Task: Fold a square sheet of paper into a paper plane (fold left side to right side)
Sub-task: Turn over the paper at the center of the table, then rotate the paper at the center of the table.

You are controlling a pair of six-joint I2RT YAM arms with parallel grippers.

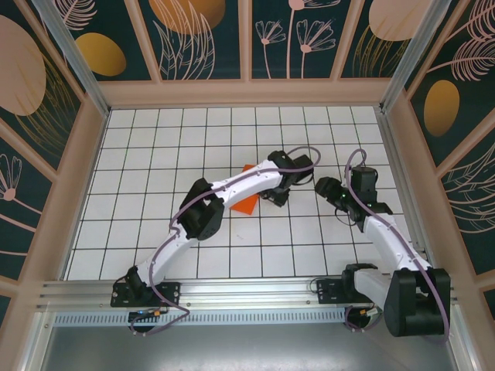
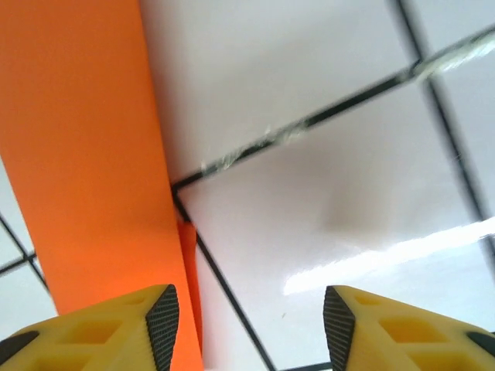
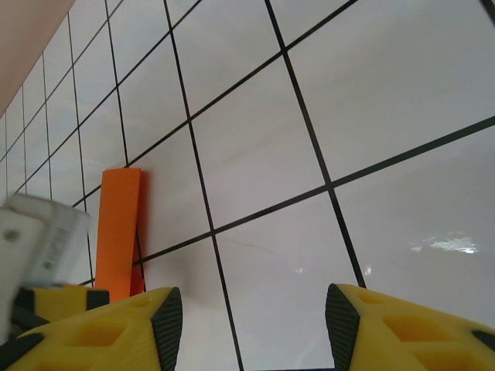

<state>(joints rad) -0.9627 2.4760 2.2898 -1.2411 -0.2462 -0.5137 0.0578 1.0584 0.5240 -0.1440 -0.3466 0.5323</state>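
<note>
From the top camera I see both bases on the rail [image 1: 247,292] at the bottom edge. The left arm [image 1: 247,182] reaches up and right to mid-frame, and the right arm [image 1: 387,232] leans up and left from the lower right. The left gripper [image 1: 277,196] points down at the tiled table [image 1: 155,154] just right of centre. The right gripper [image 1: 328,187] hangs to its right, apart from it. The paper [image 1: 244,203] lies under the left arm, an orange corner showing below the white link. On the left wrist camera, the left gripper [image 2: 251,325] has its yellow fingers spread with bare tile between them, holding nothing. The paper [image 2: 85,170] runs as a flat orange strip down the left side of that frame and passes under the left finger [image 2: 155,321]; I cannot tell if they touch. On the right wrist camera, the right gripper [image 3: 254,325] is likewise parted over bare tile and grips nothing. There the paper [image 3: 117,232] is a narrow upright strip at lower left, well beyond the fingers. Behind the table, the patterned wall [image 1: 247,39] closes the top of the overhead view.
</note>
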